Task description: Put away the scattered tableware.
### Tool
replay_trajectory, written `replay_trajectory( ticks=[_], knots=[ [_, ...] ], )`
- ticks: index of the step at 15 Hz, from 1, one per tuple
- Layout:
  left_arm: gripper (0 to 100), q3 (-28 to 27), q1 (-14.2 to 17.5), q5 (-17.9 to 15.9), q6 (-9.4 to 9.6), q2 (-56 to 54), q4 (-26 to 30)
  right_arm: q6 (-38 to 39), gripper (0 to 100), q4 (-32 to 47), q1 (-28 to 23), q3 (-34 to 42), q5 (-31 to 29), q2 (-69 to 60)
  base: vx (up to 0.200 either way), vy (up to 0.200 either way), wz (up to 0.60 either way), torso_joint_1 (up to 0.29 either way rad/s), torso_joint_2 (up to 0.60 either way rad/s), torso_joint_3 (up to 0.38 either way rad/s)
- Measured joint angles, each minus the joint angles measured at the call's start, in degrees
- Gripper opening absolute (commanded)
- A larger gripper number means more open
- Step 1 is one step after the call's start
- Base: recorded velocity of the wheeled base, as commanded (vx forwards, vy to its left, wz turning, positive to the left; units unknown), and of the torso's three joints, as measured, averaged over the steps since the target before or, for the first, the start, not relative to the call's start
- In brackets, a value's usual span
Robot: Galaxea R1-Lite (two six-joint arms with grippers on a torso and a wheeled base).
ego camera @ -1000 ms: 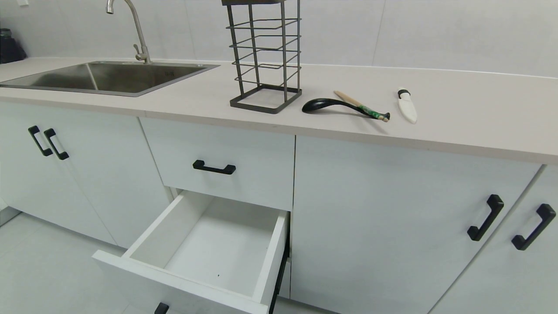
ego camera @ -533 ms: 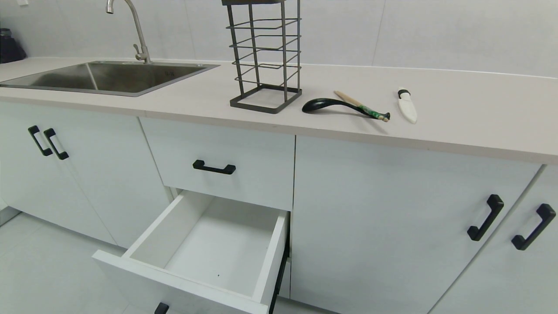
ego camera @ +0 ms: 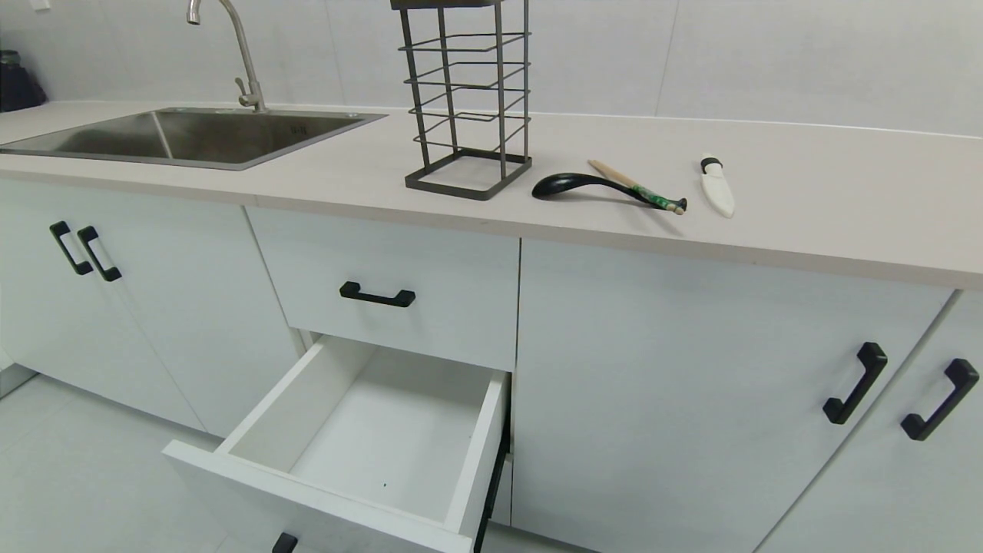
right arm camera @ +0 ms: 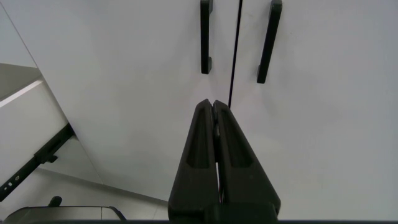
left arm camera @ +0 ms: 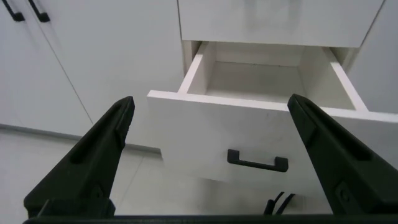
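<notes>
Open drawer point(ego camera: 474, 449); spoon point(ego camera: 568, 184), chopsticks point(ego camera: 618, 177) on countertop point(ego camera: 806, 223); left jaws apart, right jaws together

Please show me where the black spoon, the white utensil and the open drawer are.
black spoon point(ego camera: 559, 185), head view, on its bowl.
white utensil point(ego camera: 720, 197), head view, on its white body.
open drawer point(ego camera: 481, 449), head view, on its side wall.
</notes>
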Motion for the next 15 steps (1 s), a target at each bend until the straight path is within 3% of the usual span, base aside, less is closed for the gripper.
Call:
replay_trajectory(
  ticks=[10, 15],
  knots=[
    [100, 0.0, 0.0, -0.37, -0.16, 0.0, 0.02, 0.0, 0, 0.0, 0.0, 0.0, 0.0, 0.0, 0.0, 0.0, 0.0, 0.0, 0.0, 0.0],
    [100, 0.0, 0.0, 0.07, -0.07, 0.0, 0.11, -0.13, 0, 0.0, 0.0, 0.0, -0.09, 0.0, 0.0, 0.0, 0.0, 0.203, -0.11, -0.098]
  ],
)
